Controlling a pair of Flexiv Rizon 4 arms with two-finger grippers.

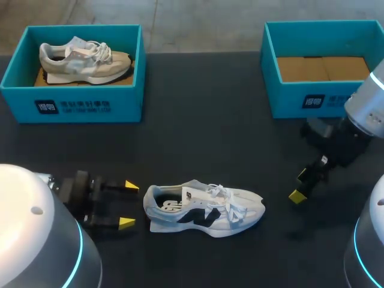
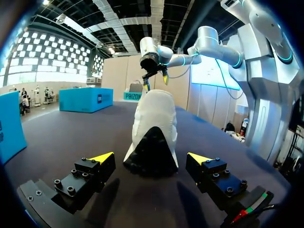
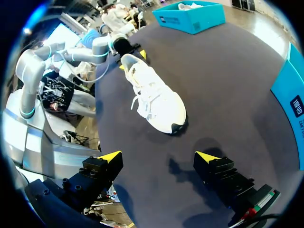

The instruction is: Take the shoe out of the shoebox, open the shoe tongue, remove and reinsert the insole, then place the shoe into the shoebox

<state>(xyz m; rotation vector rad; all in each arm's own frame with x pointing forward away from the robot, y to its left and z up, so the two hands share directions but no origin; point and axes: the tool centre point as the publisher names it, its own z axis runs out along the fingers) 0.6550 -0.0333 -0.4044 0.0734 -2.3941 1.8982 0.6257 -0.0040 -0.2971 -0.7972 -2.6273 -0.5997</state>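
Shoe [image 1: 204,210] lies on dark table [image 1: 210,138] between left pincer [image 1: 129,204] and right pincer [image 3: 157,156], both gaping.

A robot lab, I'd say — my left arm [image 1: 30,240] and right arm [image 1: 367,111] flank a dark tabletop [image 1: 204,138] bearing teal shoeboxes [image 1: 78,105].

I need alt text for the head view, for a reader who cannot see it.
A white shoe stands on the dark table, its heel ahead of the open left tool, the open right tool beyond its toe. Behind, the left box holds a beige shoe; the right box is empty.
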